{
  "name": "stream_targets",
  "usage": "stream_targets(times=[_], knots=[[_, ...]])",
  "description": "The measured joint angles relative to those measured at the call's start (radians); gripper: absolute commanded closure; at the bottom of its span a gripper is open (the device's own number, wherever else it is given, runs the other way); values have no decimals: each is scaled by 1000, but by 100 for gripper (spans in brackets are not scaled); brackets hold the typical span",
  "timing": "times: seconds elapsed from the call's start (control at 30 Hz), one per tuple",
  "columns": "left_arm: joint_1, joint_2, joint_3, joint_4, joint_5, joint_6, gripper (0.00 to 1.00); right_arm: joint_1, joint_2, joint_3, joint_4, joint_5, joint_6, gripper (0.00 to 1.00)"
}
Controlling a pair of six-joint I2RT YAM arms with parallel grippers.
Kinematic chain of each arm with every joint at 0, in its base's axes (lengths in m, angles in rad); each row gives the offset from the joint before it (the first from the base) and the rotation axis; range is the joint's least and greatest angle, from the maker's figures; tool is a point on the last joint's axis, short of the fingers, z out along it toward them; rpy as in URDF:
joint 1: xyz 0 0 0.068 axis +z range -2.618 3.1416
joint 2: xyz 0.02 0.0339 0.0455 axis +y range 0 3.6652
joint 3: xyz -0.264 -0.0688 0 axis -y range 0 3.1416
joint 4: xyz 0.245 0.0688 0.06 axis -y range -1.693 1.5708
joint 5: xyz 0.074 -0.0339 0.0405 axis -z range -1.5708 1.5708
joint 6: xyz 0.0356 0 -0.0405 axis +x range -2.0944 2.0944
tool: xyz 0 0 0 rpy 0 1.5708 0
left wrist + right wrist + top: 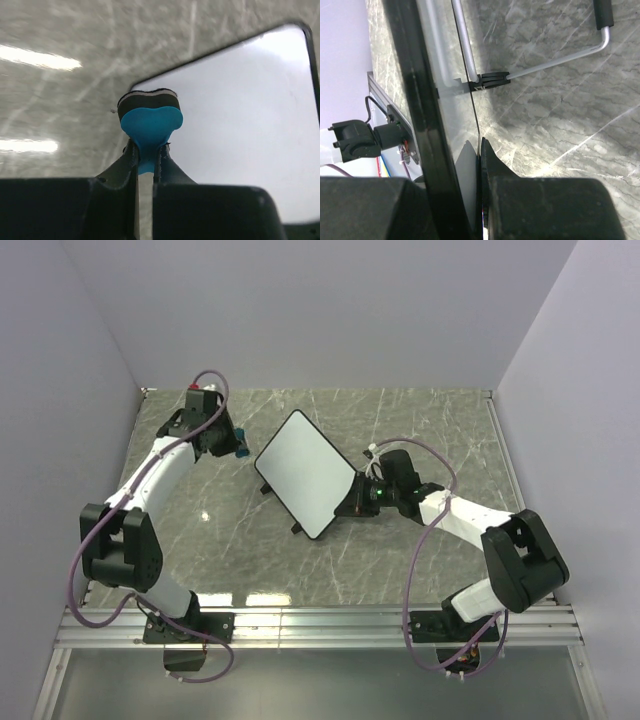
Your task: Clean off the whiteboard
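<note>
**Board clamped at its edge, eraser pinched beside it**

Only the overhead view gives the whole layout. One whiteboard (305, 472), its face blank, lies diagonally over the middle of the marble table (440, 430), between the two arms. The right gripper (352, 502) is pressed together on the board's right edge. The left gripper (238, 445) sits just beside its left corner.

The left wrist view shows the one blue eraser (150, 117), with a dark felt layer on top, pinched between closed fingers in front of the white face. It does not touch the board.

The right wrist view looks along the board's black rim and shows a bent wire stand (545, 62) clipped to its back.
</note>
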Motion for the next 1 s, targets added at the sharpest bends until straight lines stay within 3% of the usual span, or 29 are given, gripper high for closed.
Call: stream_targets(times=[0.07, 0.1, 0.13, 0.17, 0.27, 0.4, 0.5, 0.6, 0.7, 0.8, 0.83, 0.9, 1.0], knots=[[21, -5, 5, -3, -31, -2, 100, 2, 1, 2, 1, 4, 4, 99], [32, -5, -1, -8, -43, -2, 100, 4, 1, 3, 0, 6, 7, 93], [43, -5, -15, -14, -56, -2, 100, 5, 1, 3, 0, 9, 8, 84], [51, -5, -32, -21, -71, -3, 100, 6, 1, 3, 0, 12, 10, 60], [69, -8, -102, -37, -101, -13, 100, 8, 1, 3, -21, 29, 14, 43], [86, -13, -171, -63, -126, -17, 99, 13, -17, 3, -71, 58, 7, 30], [95, -25, -193, -69, -135, -17, 91, 15, -68, 4, -121, 88, -5, 25], [97, -32, -204, -71, -152, -16, 77, 16, -145, 19, -187, 124, -22, 23], [97, -32, -214, -71, -163, -11, 48, 17, -234, 43, -248, 164, -43, 22], [97, -26, -227, -80, -177, -14, 32, 17, -340, 51, -306, 199, -58, 19], [97, -23, -232, -84, -179, -14, 22, 17, -379, 51, -325, 210, -61, 18], [97, -11, -240, -89, -184, -16, 10, 17, -454, 51, -365, 232, -61, 17], [97, -4, -256, -90, -185, -21, 1, 17, -552, 45, -412, 260, -60, 16]])
